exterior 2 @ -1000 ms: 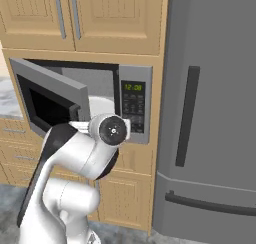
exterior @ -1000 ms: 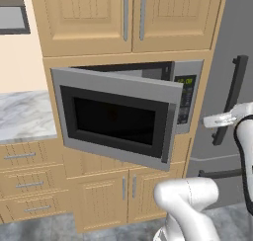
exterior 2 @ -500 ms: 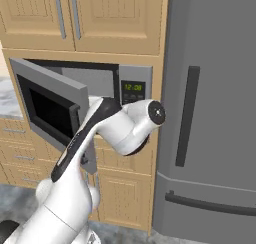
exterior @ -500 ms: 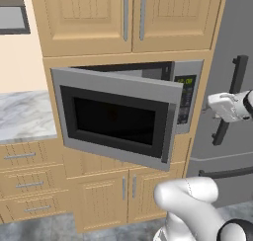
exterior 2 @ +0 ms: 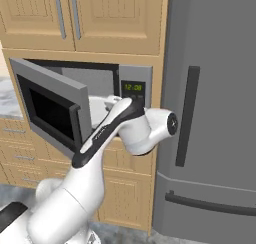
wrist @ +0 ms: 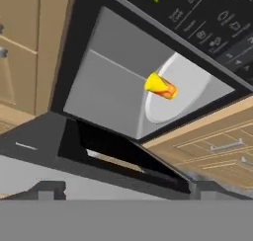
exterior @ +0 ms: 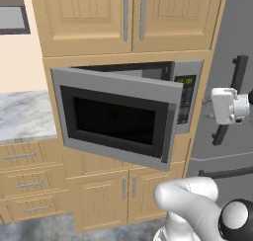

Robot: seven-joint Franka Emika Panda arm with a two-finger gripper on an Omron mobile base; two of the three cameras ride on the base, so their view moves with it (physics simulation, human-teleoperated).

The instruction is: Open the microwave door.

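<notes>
While the wide grey-framed microwave door (exterior: 116,117) with its black glass window hangs swung well out from the cabinet wall, hinged along its nine o'clock edge, its dark vertical bar handle (exterior: 170,130) sits at the free three o'clock edge in the left base view. Behind it, the built-in grey steel microwave (exterior: 182,93) shows its dark keypad panel (exterior: 185,99) with green digits, at about three o'clock of the door. Tan wooden cabinet doors (exterior: 129,17) stand above at twelve o'clock, a marble counter (exterior: 22,115) lies at nine o'clock, and the tall grey fridge (exterior 2: 215,108) fills the three o'clock side.

From the hand view, the open cavity holds a white round turntable plate (wrist: 190,89) with a small yellow and orange cone-shaped item (wrist: 160,85) lying on it.

The white arm's two-finger gripper (exterior: 208,102) hovers near the keypad, apart from the door; whether its fingers are spread or closed cannot be told, and nothing is seen in its hold.
</notes>
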